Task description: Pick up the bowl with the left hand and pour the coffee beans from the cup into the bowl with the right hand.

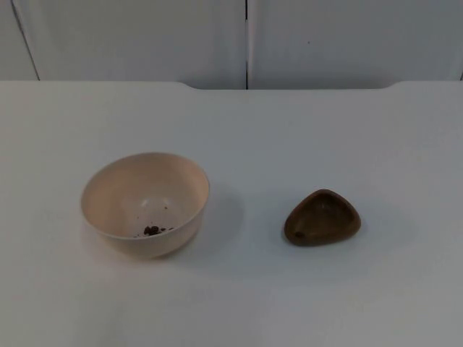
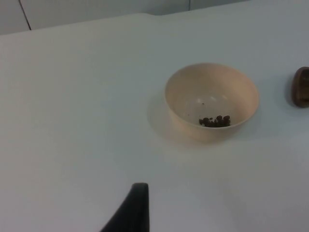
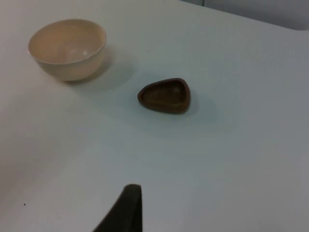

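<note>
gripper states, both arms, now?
Left gripper: cannot be told, holds nothing, short of the bowl.
Right gripper: cannot be told, holds nothing, short of the cup.

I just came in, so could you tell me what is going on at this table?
Nothing is being handled right now. A cream bowl stands on the white table with a few coffee beans in it, and a small brown cup sits apart to its right, looking empty. Both grippers hang back from the two, touching neither.
</note>
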You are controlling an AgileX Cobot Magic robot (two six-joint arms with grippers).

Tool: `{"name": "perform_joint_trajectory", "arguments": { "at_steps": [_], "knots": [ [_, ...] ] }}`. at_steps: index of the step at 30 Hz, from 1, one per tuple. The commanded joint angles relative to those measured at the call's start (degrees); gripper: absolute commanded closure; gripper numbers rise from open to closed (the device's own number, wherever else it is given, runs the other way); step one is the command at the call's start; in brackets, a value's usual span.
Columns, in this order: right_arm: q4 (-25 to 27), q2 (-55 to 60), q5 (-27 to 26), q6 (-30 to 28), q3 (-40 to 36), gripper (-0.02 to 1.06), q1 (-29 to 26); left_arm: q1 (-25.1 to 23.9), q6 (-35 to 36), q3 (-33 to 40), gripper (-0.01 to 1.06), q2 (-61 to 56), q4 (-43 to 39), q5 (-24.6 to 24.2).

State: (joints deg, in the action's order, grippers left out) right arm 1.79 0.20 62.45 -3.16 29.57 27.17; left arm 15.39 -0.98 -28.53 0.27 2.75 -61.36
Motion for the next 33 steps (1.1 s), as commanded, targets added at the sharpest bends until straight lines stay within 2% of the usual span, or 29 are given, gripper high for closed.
{"name": "perform_joint_trajectory", "arguments": {
  "at_steps": [1,5,16,24,33],
  "knots": [
    [-0.2,-0.2,-0.7,-0.4,0.0,-0.01,-1.0,-0.1,0.0,0.2,0.00,-0.3,-0.3,-0.2],
    [-0.2,-0.2,-0.7,-0.4,0.0,-0.01,-6.7,-0.1,0.0,0.2,0.00,-0.3,-0.2,-0.2],
    [-0.2,-0.2,-0.7,-0.4,0.0,-0.01,-16.4,-0.1,0.0,0.2,0.00,-0.3,-0.2,-0.2],
    [-0.2,-0.2,-0.7,-0.4,0.0,-0.01,-20.0,-0.1,0.0,0.2,0.00,-0.3,-0.2,-0.2],
    [-0.2,-0.2,-0.7,-0.4,0.0,-0.01,-20.1,-0.1,0.0,0.2,0.00,-0.3,-0.2,-0.2]
  ]
}}
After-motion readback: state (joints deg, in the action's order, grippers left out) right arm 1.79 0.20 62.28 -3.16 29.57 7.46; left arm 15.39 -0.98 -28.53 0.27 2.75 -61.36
